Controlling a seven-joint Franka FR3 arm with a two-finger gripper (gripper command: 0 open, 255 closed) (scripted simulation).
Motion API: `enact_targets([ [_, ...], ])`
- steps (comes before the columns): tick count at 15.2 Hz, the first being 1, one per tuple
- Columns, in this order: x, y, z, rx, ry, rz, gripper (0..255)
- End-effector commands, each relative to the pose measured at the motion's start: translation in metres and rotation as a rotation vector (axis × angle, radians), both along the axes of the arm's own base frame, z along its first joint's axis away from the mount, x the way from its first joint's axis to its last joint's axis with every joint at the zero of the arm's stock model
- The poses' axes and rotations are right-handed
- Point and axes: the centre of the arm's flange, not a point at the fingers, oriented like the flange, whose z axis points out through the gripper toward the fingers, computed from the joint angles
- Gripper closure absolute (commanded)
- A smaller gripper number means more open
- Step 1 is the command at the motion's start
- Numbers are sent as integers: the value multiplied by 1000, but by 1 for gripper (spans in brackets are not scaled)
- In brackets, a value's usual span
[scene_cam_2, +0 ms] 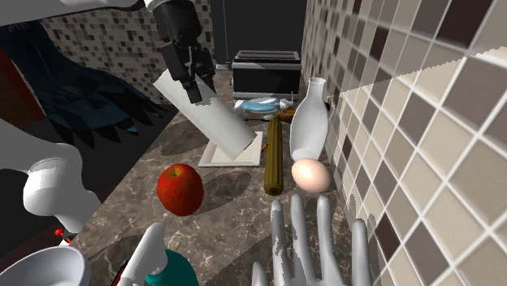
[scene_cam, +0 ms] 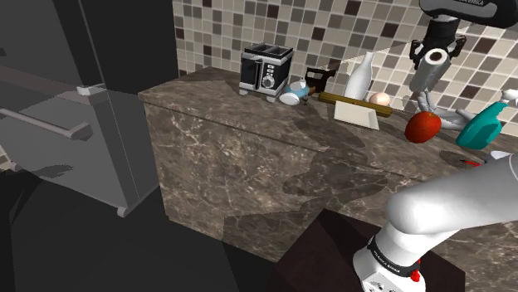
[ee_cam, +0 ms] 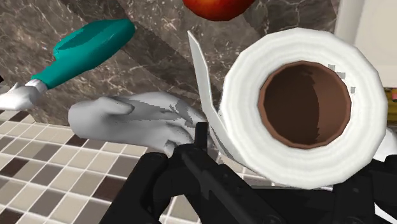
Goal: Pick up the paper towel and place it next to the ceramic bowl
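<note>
Roll (scene_cam: 430, 71) at upper right of shoulder view, above counter (scene_cam: 249, 158), long axis steeply tilted, top end clamped between gripper (scene_cam: 438, 43) fingers. Bowl (scene_cam: 292, 93) at right edge, near spray bottle; carry runs rightward.

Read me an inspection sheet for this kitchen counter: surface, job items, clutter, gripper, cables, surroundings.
Surface: dark marbled countertop; no spills seen.
Job's things: paper towel roll held tilted, lifted off the counter; white bowl near the spray bottle.
Clutter: apple, egg, white bottle, rolling pin, grey glove, teal spray bottle, flat white tray.
Grippers: gripper, fingers shut on the roll's upper end.
Cables: nothing seen.
Surroundings: mosaic tiled wall; grey appliance door at the shoulder view's left.
</note>
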Motion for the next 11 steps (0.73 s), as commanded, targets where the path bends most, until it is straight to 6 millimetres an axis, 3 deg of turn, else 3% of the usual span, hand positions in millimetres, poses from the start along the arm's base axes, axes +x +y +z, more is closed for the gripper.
enact_targets([
  [1, -25, -2, 1, 0, 0, 1, 255],
  [11, -155, -14, 19, 0, 0, 1, 255],
])
